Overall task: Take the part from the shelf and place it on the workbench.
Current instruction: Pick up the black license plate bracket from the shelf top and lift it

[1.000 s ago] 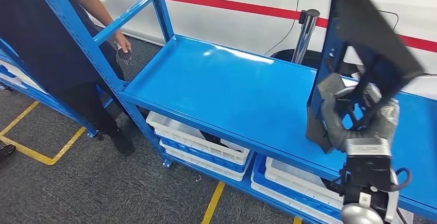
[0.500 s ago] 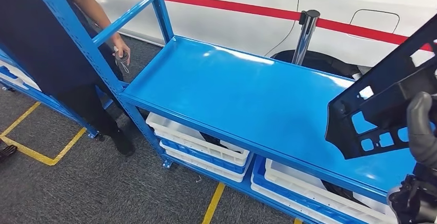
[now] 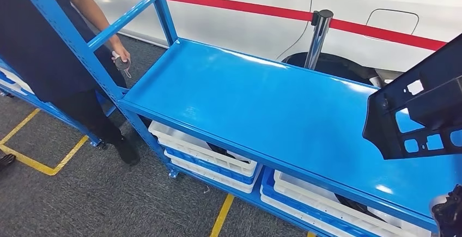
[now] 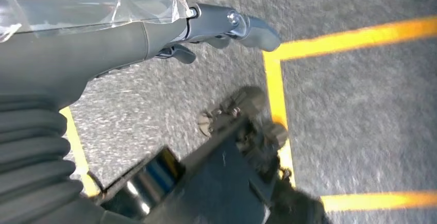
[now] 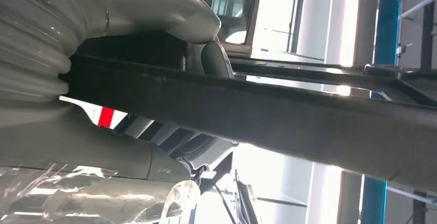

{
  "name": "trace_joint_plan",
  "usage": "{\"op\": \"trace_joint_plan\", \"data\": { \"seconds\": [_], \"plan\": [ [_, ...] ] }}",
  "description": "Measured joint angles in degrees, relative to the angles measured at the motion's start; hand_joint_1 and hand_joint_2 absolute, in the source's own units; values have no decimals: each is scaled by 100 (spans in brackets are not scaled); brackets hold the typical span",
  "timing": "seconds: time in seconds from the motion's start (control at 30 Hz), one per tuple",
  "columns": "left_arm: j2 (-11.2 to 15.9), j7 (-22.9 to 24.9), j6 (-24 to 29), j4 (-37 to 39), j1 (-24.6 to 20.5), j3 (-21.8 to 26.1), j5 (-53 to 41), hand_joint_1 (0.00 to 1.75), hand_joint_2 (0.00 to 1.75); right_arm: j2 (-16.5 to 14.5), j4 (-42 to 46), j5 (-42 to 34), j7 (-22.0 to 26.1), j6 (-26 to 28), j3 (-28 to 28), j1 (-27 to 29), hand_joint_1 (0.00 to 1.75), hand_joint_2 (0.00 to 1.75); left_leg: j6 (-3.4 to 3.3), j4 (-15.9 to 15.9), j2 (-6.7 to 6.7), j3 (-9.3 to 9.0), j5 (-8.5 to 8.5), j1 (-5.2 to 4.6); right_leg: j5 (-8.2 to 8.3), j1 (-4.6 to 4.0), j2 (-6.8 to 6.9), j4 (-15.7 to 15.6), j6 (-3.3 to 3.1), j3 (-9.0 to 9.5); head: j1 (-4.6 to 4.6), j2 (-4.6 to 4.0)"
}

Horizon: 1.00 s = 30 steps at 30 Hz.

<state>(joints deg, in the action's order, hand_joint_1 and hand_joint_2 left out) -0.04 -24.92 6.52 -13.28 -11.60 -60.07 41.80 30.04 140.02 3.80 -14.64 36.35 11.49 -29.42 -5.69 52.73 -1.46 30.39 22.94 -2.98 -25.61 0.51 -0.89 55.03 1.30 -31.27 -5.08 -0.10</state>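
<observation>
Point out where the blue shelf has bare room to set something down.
The shelf top is bare from its left upright across the middle to the front lip. It is crowded only at the right end, where the black part, gripped by the right hand, hangs over it. Below, white bins fill the lower level.

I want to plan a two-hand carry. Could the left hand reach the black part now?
Probably not at once: the left hand hangs low over the floor, holding nothing, while the black part is held up by the right hand at the shelf.
</observation>
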Motion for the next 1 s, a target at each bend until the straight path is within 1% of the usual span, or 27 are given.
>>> {"op": "trace_joint_plan", "data": {
  "seconds": [0.03,0.07,0.1,0.13,0.2,0.23,0.27,0.3,0.33,0.37,0.4,0.43,0.47,0.53,0.57,0.6,0.63,0.7,0.73,0.77,0.8,0.83,0.87,0.9,0.93,0.97,1.0],
  "plan": [
    [-5,27,-17,-1,1,14,51,0,175,1,7,-54,16,20,1,-1,175,175,44,-41,-1,-14,-22,16,-12,-3,6,15,-9,-8,0,0],
    [-16,79,-47,-1,8,36,105,0,175,-2,10,-126,50,40,6,-7,175,175,80,-76,-2,-32,-42,39,-49,-7,17,65,7,-27,0,-1],
    [-25,150,-80,-1,13,61,149,0,175,-6,12,-198,102,56,13,-11,175,175,102,-111,-2,-46,-60,65,-150,-13,25,208,24,-87,1,0],
    [-32,231,-113,-1,19,85,186,0,175,-10,13,-270,168,71,21,-15,175,175,116,-138,-3,-58,-76,95,-314,-19,31,473,44,-203,2,-1],
    [-46,352,-171,-1,41,115,245,0,175,-35,13,-421,309,93,42,-12,175,175,108,-139,-1,-54,-75,131,-715,-2,33,1249,93,-564,3,-1],
    [-54,387,-205,-1,64,128,270,0,175,-54,13,-511,382,102,54,-4,175,175,112,-138,0,-53,-75,155,-833,20,34,1579,125,-723,3,-1],
    [-62,411,-243,-1,94,149,295,0,175,-81,12,-613,466,110,73,5,175,175,125,-132,3,-52,-75,188,-840,53,36,1732,171,-798,3,-1],
    [-66,426,-285,-1,128,178,318,0,175,-111,12,-718,555,115,97,12,175,175,151,-115,8,-52,-73,229,-733,99,41,1655,228,-762,3,-1],
    [-69,439,-326,-1,160,208,338,0,175,-140,11,-817,640,118,126,20,175,175,192,-79,14,-48,-60,277,-541,154,49,1371,299,-625,4,-1],
    [-68,456,-361,-1,185,233,358,0,175,-168,11,-899,717,121,153,36,175,175,255,-13,23,-29,-31,314,-340,223,60,989,387,-443,7,-1],
    [-58,474,-388,-1,196,251,371,0,175,-191,10,-961,777,124,177,48,175,175,319,83,34,11,13,341,-195,273,55,644,447,-286,11,0],
    [-51,496,-411,0,203,260,381,0,175,-210,8,-1006,825,128,195,69,175,175,369,179,42,54,45,356,-108,306,45,415,451,-188,15,0],
    [-44,516,-435,1,210,268,389,0,175,-235,5,-1041,868,135,209,91,175,175,403,244,49,94,52,351,-80,324,35,312,424,-158,18,1],
    [-40,541,-483,1,242,290,400,0,175,-287,-1,-1099,953,156,242,125,175,175,417,266,54,135,6,357,-57,322,29,308,291,-195,18,0],
    [-38,550,-503,1,262,307,404,0,175,-314,-2,-1127,992,167,255,134,175,175,427,285,61,159,34,356,-37,323,37,310,248,-223,16,0],
    [-37,561,-518,1,278,323,406,0,175,-336,-2,-1149,1028,175,268,142,175,175,442,398,66,212,140,364,-16,322,44,310,207,-252,15,0],
    [-35,574,-528,1,288,338,407,0,175,-355,-2,-1180,1060,177,278,150,175,175,461,631,72,301,326,368,8,319,52,305,172,-283,14,0],
    [-35,603,-560,1,294,357,407,0,175,-379,-2,-1283,1131,144,291,168,175,175,483,1417,76,570,817,367,57,290,64,300,125,-343,14,0],
    [-35,615,-575,1,295,362,406,0,175,-387,-2,-1351,1169,114,297,178,175,175,474,1783,77,679,1002,360,85,266,69,300,111,-376,14,-1],
    [-35,628,-593,1,295,365,405,0,175,-396,-2,-1424,1214,78,302,188,175,175,443,1988,79,710,1098,344,116,234,72,297,102,-408,15,0],
    [-36,640,-612,1,296,367,404,0,175,-403,-2,-1490,1259,44,308,199,175,175,380,1954,80,632,1090,317,153,193,73,285,90,-437,15,0],
    [-39,650,-631,1,295,367,403,0,175,-408,-2,-1540,1302,16,314,209,175,175,284,1681,82,437,997,271,199,145,71,255,77,-457,15,0],
    [-41,658,-648,0,290,368,402,0,175,-410,-2,-1585,1343,-8,317,218,175,175,150,1235,84,154,860,205,258,102,67,205,57,-468,15,1],
    [-34,663,-661,-1,284,370,401,0,175,-413,-2,-1613,1375,-22,320,226,175,175,10,731,82,-167,724,110,325,60,61,143,40,-471,15,0],
    [-33,664,-670,-4,269,373,400,0,175,-415,-2,-1630,1397,-32,320,235,175,175,-99,298,75,-421,617,29,398,24,60,81,26,-478,12,1],
    [-30,670,-675,-6,252,378,400,0,175,-419,-1,-1651,1416,-35,320,248,175,175,-140,13,68,-574,536,-32,469,-2,62,37,5,-494,9,1],
    [-27,682,-683,-8,246,381,399,0,175,-423,-1,-1683,1434,-42,320,263,175,175,-121,-127,60,-627,484,-65,533,-18,68,1,-8,-513,7,1]
  ]
}}
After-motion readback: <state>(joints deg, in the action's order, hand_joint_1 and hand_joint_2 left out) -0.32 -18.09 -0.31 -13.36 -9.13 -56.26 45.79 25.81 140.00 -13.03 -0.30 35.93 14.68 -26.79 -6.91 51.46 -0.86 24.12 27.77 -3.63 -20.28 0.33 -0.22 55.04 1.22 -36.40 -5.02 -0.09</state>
